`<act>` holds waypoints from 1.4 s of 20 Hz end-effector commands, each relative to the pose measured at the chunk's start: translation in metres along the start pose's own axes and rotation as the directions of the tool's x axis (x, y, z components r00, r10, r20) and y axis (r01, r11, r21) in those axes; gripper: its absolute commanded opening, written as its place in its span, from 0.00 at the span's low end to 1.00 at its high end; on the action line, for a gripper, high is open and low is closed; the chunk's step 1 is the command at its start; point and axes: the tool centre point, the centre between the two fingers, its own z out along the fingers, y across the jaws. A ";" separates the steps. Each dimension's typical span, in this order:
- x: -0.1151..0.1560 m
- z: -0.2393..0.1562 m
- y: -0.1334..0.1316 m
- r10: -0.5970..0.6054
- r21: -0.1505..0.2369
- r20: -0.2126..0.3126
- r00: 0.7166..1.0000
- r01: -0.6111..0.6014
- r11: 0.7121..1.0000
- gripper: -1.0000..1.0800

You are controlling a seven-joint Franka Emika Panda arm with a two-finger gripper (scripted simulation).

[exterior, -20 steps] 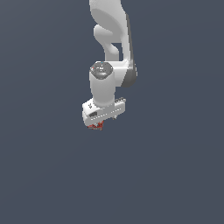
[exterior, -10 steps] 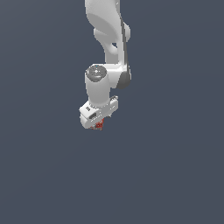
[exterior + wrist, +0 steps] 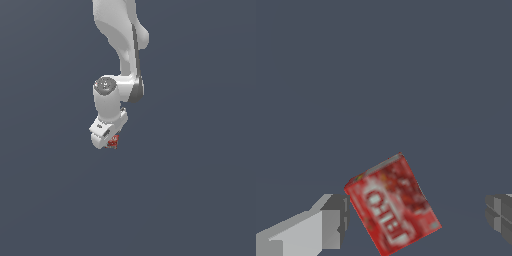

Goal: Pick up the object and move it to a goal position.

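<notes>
Red box, the object [image 3: 392, 205], lies between the gripper's [image 3: 111, 143] spread fingers [image 3: 331, 220], neither pad touching. Since a second ago the wrist has swung round and shifted toward the exterior view's left. Probably aligning; grasp not yet made.

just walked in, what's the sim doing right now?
A single Panda arm is working a pick-and-move job on a small red box with white lettering. In the wrist view the box sits tilted between the claw fingers, with one finger close beside it and the other well clear, so the claw looks open, not clamped. In the exterior view the red box peeks out at the claw's tip. No goal marker is visible.
</notes>
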 end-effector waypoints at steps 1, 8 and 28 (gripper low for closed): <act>-0.006 0.004 -0.001 -0.067 0.000 -0.001 0.998 0.067 0.998 0.96; -0.021 0.015 -0.004 -0.246 -0.001 -0.004 0.969 0.246 0.969 0.96; -0.039 0.029 -0.010 -0.466 -0.005 -0.012 0.884 0.466 0.885 0.96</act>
